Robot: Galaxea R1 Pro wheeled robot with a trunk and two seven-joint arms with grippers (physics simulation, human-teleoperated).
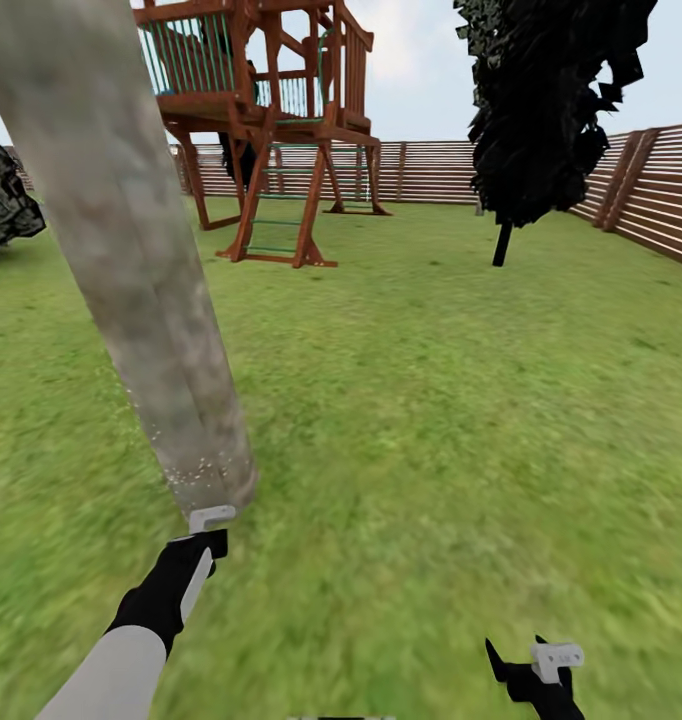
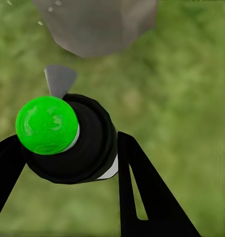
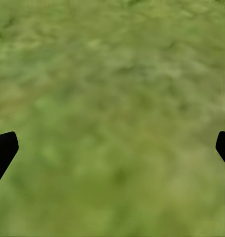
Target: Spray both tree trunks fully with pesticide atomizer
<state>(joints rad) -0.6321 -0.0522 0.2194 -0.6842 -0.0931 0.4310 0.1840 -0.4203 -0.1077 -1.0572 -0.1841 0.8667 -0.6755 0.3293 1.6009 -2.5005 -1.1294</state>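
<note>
left jaws clamped on pesticide atomizer [image 2: 67,138] | nozzle toward tree trunk [image 1: 131,270] | right jaws apart

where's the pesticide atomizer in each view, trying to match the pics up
Head view: the pesticide atomizer blends into the dark left gripper, low and left, just under the base of the tree trunk.
Left wrist view: its green cap and black body sit left of centre between the dark fingers.
Right wrist view: not in it; just grass.
Shared landmark: the grey trunk base beside the atomizer.
</note>
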